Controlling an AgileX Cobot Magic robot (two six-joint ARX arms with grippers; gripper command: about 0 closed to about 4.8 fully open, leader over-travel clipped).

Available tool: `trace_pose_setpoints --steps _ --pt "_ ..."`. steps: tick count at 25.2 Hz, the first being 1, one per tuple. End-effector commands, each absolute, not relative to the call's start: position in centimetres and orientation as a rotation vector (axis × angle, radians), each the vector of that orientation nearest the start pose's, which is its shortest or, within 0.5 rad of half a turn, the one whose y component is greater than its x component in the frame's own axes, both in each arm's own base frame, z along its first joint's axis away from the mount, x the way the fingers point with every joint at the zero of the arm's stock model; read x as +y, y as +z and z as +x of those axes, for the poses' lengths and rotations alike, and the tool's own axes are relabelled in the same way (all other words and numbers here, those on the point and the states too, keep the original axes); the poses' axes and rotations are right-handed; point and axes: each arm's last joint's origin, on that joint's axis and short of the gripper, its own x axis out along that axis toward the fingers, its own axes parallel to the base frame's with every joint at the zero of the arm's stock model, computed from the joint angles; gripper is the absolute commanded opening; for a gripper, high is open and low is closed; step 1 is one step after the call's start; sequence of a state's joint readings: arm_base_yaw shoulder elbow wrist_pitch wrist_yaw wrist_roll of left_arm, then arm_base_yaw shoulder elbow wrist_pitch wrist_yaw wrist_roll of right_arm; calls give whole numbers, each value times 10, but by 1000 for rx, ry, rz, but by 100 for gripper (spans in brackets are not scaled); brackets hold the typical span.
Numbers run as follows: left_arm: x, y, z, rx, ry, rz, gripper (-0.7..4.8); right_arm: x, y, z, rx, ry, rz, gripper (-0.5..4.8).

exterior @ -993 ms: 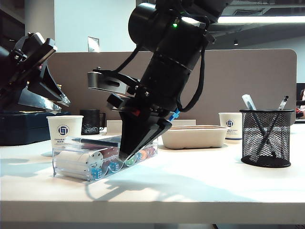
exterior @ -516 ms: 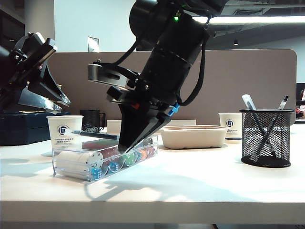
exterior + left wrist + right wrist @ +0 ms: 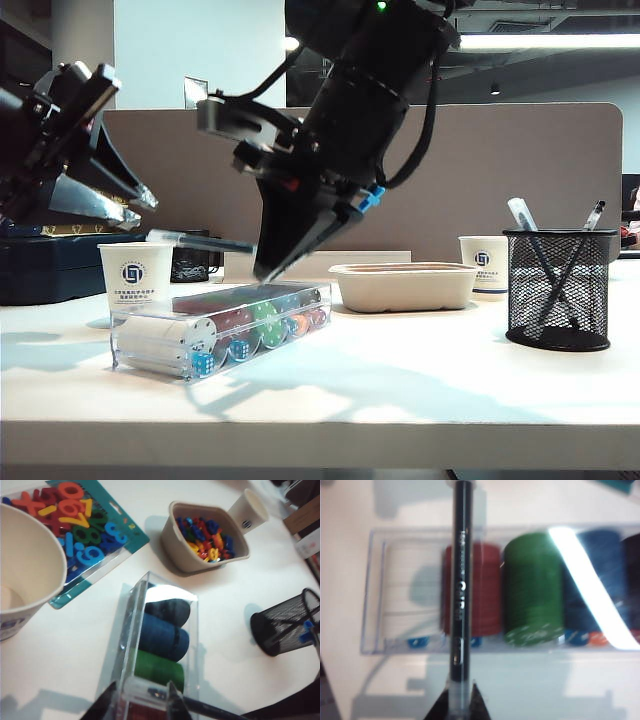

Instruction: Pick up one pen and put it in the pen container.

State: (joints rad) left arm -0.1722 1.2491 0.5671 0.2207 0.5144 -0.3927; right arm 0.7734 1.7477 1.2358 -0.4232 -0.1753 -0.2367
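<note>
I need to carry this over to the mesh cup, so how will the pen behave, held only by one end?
The pen looks stiff: it juts straight from the shut right gripper above the chip case. Its slim, glossy barrel may swing or slip in the jaws. It probably weighs little, and would likely roll if dropped.

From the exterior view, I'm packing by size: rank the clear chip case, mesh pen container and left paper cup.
1. Clear chip case, widest.
2. Mesh pen container.
3. Left paper cup, though it stands farther back, so its true size is unsure.
</note>
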Motion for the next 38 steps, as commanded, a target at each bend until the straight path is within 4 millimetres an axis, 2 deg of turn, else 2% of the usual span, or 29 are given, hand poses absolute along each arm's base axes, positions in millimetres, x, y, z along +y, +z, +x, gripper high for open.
trace_pose_setpoints --steps 1,7,12,22,30,38 --pt "-58 217 246 557 -606 -499 121 256 229 269 783 949 -474 -2" --pt "-61 250 257 494 -653 -561 121 246 232 279 785 911 -458 -2" --pt "-61 263 261 471 -658 -596 121 241 234 282 781 896 -451 -2" --pt "-62 276 264 440 -682 -769 122 233 263 279 662 889 -415 -1" --pt "-63 277 263 476 -704 -852 122 237 286 283 603 889 -401 -2" --pt "-63 281 263 456 -724 -881 122 244 293 279 583 930 -389 -2"
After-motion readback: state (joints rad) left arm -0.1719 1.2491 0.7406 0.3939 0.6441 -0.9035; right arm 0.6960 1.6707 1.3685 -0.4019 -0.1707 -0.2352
